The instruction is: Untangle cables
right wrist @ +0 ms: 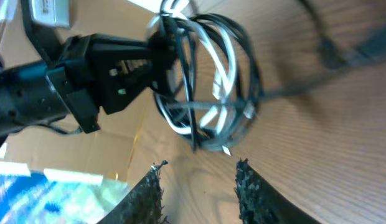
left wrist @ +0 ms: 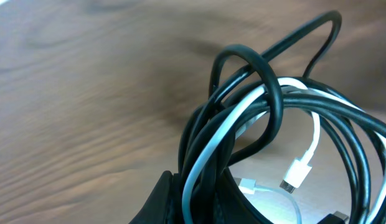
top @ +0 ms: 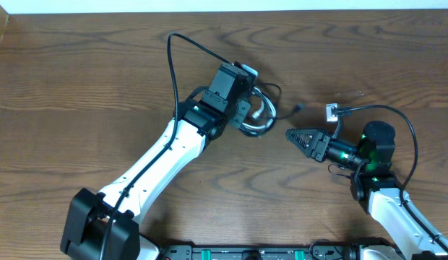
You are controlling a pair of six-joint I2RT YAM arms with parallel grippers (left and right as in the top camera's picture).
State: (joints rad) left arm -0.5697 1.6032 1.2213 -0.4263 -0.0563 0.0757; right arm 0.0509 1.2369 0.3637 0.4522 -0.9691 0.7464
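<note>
The cables (top: 262,115) are one tangled bundle of black and white loops near the table's middle. My left gripper (top: 247,110) is shut on the bundle's left side. In the left wrist view the black loops (left wrist: 277,118) and the white cord (left wrist: 208,155) pass between the left fingers (left wrist: 202,196), and two white plugs (left wrist: 297,174) hang inside the loop. A black tail with a plug (top: 299,107) trails to the right. My right gripper (top: 290,135) is open and empty, just right of the bundle. In the right wrist view its fingers (right wrist: 199,180) point at the bundle (right wrist: 208,87).
The left arm's fixed black wire (top: 173,58) arcs up behind the arm. The right arm's fixed wire and its white connector (top: 331,112) lie right of the bundle. The wooden table (top: 79,87) runs to a far edge at the top.
</note>
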